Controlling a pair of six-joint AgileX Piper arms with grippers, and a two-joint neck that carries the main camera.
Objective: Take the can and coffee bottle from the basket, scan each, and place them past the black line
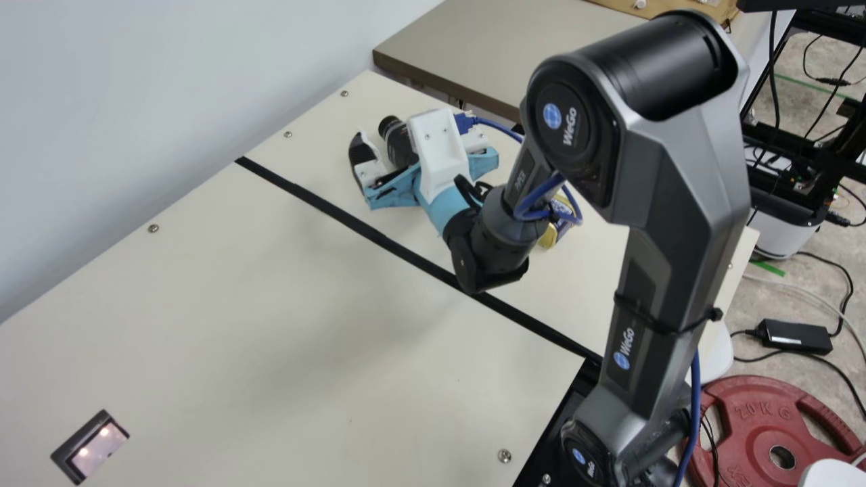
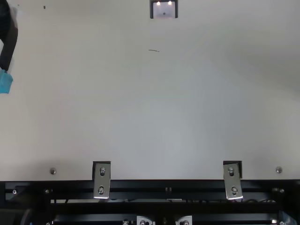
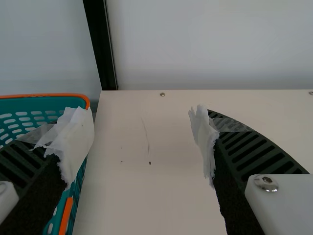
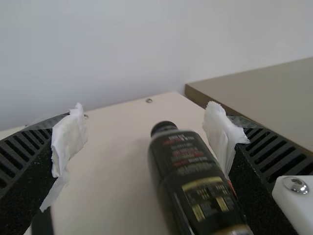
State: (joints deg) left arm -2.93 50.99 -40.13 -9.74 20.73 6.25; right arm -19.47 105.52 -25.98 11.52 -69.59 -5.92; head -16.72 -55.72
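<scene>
- Right gripper point(image 1: 414, 145) spread wide here, bottle point(image 1: 399, 141) between its fingers, beyond the black line point(image 1: 406, 251); whether either finger touches it, I can't tell.
- Bottle's lower end is cut off in the right wrist view, and the main view has it half behind the gripper.
- Can point(image 1: 549, 233) there too, past the line, mostly covered by the right arm point(image 1: 643, 203) and its cable!
- Left gripper point(image 2: 5, 82), just a sliver at the top view's edge: wide apart, holding nothing.
- Basket point(image 3: 44, 95) cropped, partly behind one left finger.
</scene>
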